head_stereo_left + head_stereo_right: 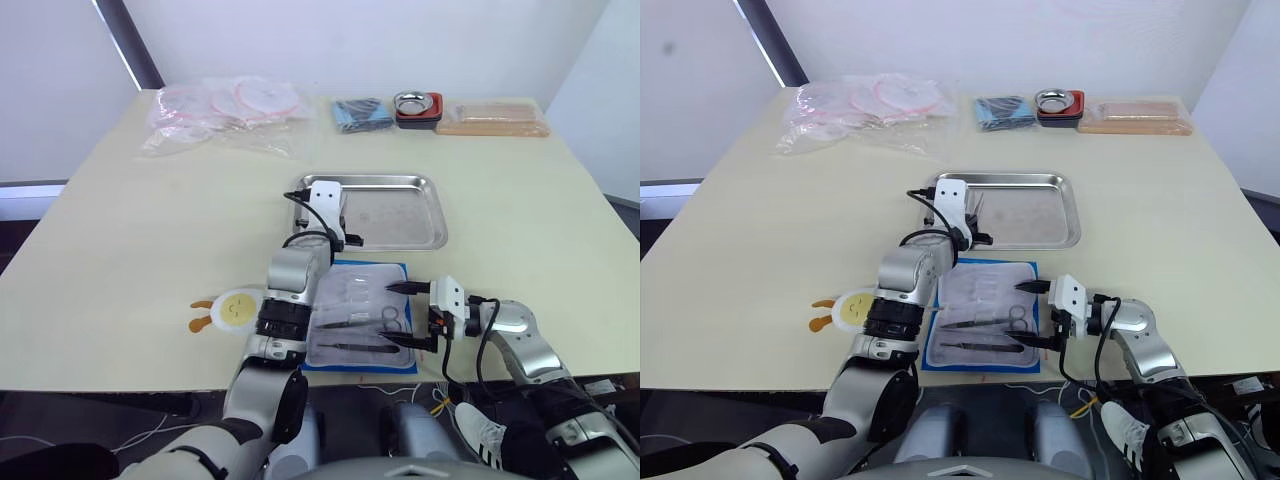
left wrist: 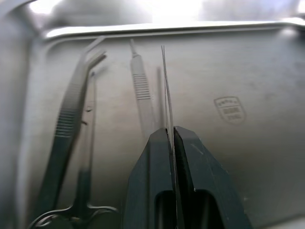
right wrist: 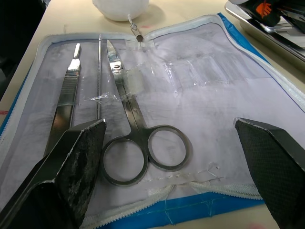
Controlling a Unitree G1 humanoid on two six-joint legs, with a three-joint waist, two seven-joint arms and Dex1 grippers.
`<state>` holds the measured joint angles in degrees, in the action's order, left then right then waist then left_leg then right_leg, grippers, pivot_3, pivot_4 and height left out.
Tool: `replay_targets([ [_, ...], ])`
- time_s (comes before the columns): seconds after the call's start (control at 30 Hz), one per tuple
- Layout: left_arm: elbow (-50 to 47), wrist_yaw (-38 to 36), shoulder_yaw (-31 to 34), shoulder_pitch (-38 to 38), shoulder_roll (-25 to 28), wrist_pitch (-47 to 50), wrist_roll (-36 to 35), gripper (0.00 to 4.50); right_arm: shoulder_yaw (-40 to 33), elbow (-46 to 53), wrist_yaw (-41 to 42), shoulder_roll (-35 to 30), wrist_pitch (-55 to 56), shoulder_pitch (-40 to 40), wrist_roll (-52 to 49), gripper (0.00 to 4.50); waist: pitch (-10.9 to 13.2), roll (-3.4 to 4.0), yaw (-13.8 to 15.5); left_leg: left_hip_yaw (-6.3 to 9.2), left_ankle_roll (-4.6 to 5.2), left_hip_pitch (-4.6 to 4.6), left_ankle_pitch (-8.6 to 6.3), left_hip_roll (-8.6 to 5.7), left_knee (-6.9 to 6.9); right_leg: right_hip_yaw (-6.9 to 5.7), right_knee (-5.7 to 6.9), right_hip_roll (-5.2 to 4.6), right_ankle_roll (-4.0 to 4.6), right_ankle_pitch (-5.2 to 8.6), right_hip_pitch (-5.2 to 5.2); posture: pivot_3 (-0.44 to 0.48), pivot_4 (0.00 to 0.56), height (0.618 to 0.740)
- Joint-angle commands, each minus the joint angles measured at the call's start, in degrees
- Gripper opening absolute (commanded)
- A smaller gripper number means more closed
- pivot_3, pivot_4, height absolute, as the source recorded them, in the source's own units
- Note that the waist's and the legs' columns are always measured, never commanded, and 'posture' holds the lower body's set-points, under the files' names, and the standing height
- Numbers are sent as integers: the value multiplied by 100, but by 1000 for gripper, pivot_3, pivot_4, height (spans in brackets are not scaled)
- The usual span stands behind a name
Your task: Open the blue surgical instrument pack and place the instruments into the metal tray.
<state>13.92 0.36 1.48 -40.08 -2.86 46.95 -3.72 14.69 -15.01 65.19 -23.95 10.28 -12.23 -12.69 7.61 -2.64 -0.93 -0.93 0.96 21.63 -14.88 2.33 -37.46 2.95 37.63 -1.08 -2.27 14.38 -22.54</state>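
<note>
The jaws of the left gripper [image 2: 170, 136] are pressed together on slim metal tweezers [image 2: 165, 81], seen edge-on, whose two fine tips jut forward from between the fingertips. The tweezers are held over the left end of the metal tray [image 1: 405, 230], just above its floor. Three instruments are already seen lying in that end of the tray: curved tweezers [image 2: 71, 109], a ring-handled clamp [image 2: 86, 157] beside them and a scalpel handle [image 2: 139, 88] close to the held tweezers. A stamped mark [image 2: 231, 109] is seen on the bare tray floor.

The jaws of the right gripper [image 1: 407, 315] are spread wide and hold nothing; the fingertips [image 3: 86, 143] are poised over the right part of the blue surgical instrument pack [image 1: 395, 270], one on each side of the scissors lying there. The pack is laid open and flat on the bench [image 1: 120, 250], just in front of the tray, with its pale lining upward. Still lying on the lining are ring-handled scissors [image 3: 138, 138], a thin rod [image 3: 99, 76] and a flat scalpel handle [image 3: 66, 95], side by side.

At the far edge of the bench are seen clear plastic bags [image 1: 225, 110], a dark-blue bundle [image 1: 360, 112], a small steel bowl on a red base [image 1: 417, 104] and a tan packet [image 1: 493, 117]. A yellow smiley toy [image 1: 230, 310] lies to the left of the pack.
</note>
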Motion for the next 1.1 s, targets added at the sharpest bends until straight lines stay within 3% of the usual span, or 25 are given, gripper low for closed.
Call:
replay_targets([
  [0.03,84,66,74,-225,-132,-78,-93,39,292,-515,-88,-37,-241,399,410,4500,0,0,0,0,0,0,0,0,0,0,0,0,0,0,0,0,150,740],
  [0.3,323,50,130,-241,-149,-113,-146,39,291,-476,-130,-40,-251,425,404,4500,0,0,0,0,0,1,0,0,2,-4,-2,0,0,0,0,0,150,740],
  [0.33,333,118,161,-247,-144,-149,-129,534,289,-473,-135,-39,-253,424,402,4500,0,0,0,0,0,0,0,0,2,-3,-2,0,0,0,0,0,150,740],
  [0.4,349,164,179,-265,-131,-189,-112,934,285,-473,-136,-43,-253,424,399,4500,0,0,0,0,0,1,0,0,2,-3,-2,0,0,0,0,0,150,740],
  [0.47,346,198,153,-274,-114,-247,-77,1821,284,-472,-134,-45,-256,428,396,4500,0,0,0,1,0,1,0,0,2,-3,-2,0,0,1,0,0,150,740],
  [0.8,100,-180,-67,-245,-37,-467,-128,1821,286,-473,-126,-51,-246,432,397,4500,1,0,0,0,0,2,0,0,2,-6,-3,0,0,0,0,0,150,740],
  [1.1,-594,-2429,-658,139,892,-1510,-539,1821,269,-482,-103,-66,-254,439,377,4500,4,6,-11,-2,-1,3,0,1,6,-4,-5,-1,3,1,-2,0,150,740],
])
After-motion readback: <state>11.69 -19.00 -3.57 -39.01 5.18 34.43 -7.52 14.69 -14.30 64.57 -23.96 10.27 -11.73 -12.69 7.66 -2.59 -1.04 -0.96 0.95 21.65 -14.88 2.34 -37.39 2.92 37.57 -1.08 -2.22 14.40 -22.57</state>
